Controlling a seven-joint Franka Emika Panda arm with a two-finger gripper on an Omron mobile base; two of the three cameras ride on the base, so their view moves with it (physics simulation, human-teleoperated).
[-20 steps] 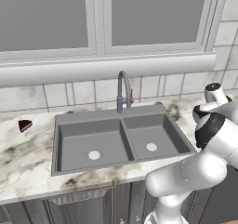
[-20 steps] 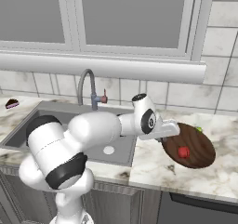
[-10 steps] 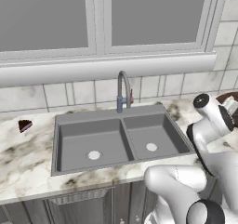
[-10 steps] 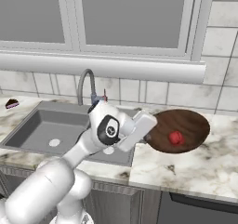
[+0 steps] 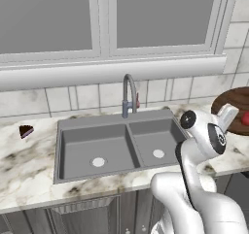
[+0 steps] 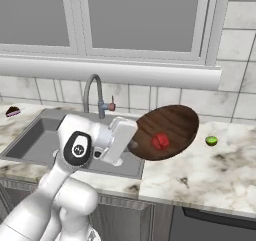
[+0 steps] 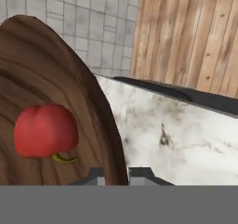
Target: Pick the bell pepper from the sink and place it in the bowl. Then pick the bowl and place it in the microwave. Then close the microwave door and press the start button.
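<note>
My gripper (image 6: 132, 144) is shut on the near rim of the dark brown bowl (image 6: 167, 130), which hangs tilted in the air above the counter, right of the sink (image 6: 37, 135). The red bell pepper (image 6: 160, 141) lies inside the bowl. From the left base view, the bowl (image 5: 236, 107) and bell pepper (image 5: 245, 117) sit at the right edge, with the gripper (image 5: 232, 117) at the rim. In the hand view, the two fingertips of the gripper (image 7: 117, 174) pinch the rim of the bowl (image 7: 56, 79), and the pepper (image 7: 45, 130) rests against its inner wall. The microwave is out of view.
The double sink (image 5: 116, 141) and its curved faucet (image 5: 129, 94) lie left of the arm. A green lime (image 6: 211, 140) sits on the marble counter at the right. A dark slice (image 5: 26, 130) lies far left. A wooden floor lies beyond the counter.
The arm has swung and lifted the bowl with the pepper off the counter, carrying it up and toward the sink side. The bowl now tilts more steeply.
</note>
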